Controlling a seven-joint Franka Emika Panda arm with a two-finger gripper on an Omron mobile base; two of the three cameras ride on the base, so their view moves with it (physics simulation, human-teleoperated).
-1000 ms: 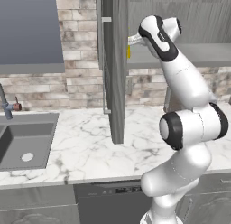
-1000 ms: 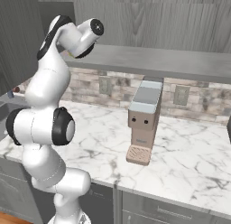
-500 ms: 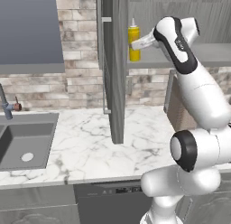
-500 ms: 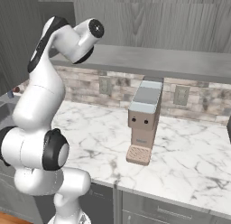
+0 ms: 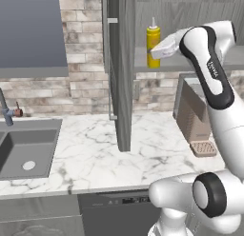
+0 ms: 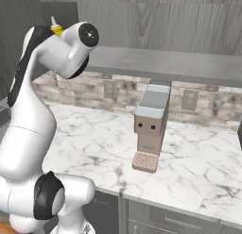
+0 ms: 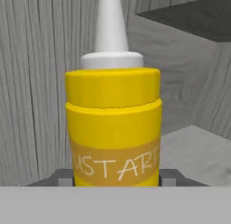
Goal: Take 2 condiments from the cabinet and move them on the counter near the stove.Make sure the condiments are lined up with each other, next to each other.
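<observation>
The robot is on the 1st pick: its pincer (image 7: 116, 180) is closed to bottle width on the slim yellow squeeze bottle with a white pointed nozzle (image 5: 153, 44), which is held upright in the air, off the pale grey shelf board (image 5: 190, 63) inside the grey wood-grain wall cabinet (image 5: 119, 68). Next move, by the look of it: draw it out past the open door w/o tipping, then carry it toward the white marble counter (image 5: 119, 149) near the stove. Vs. a sec ago the arm has swung right, so the bottle, then mostly hidden behind it in the left base view, now shows for the most part.
</observation>
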